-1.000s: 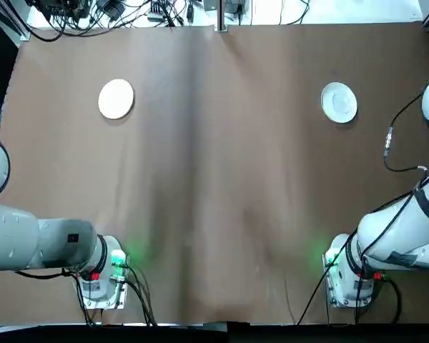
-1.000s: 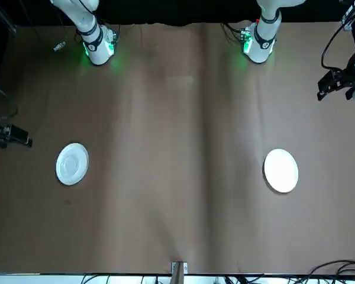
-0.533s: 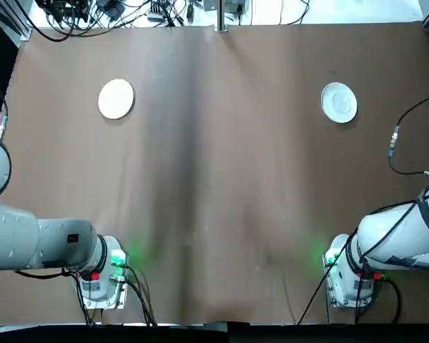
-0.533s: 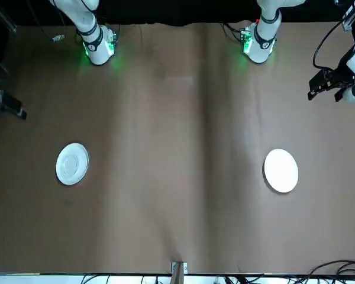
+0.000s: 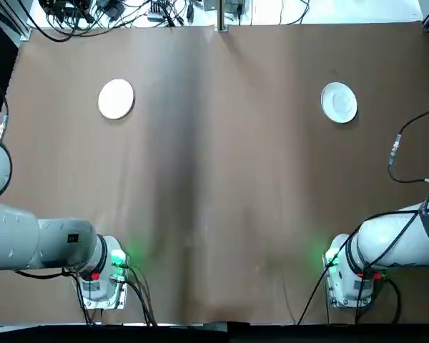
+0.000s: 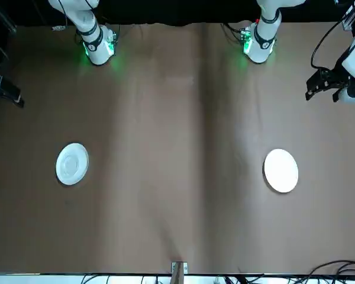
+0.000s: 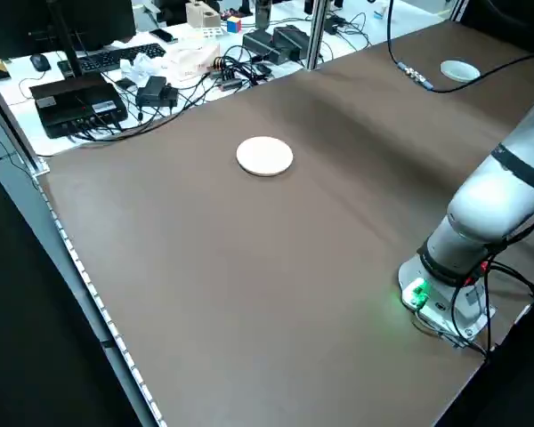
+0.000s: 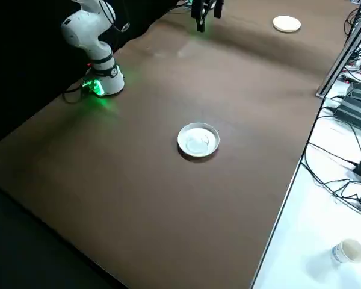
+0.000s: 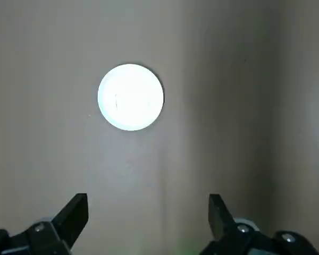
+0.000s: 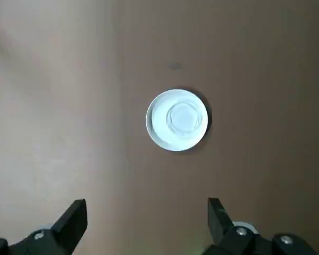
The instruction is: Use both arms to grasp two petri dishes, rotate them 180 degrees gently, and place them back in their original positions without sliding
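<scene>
Brown table lies before you, one dish far left, the other far right, spaced so each arm can take one. Left claw and right claw hang wide above the table, presumably to straddle the rims.

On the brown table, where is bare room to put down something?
Bare room: the wide middle between the left dish and the right dish. Crowded: the robot-side corners, with arm bases and cables.
</scene>
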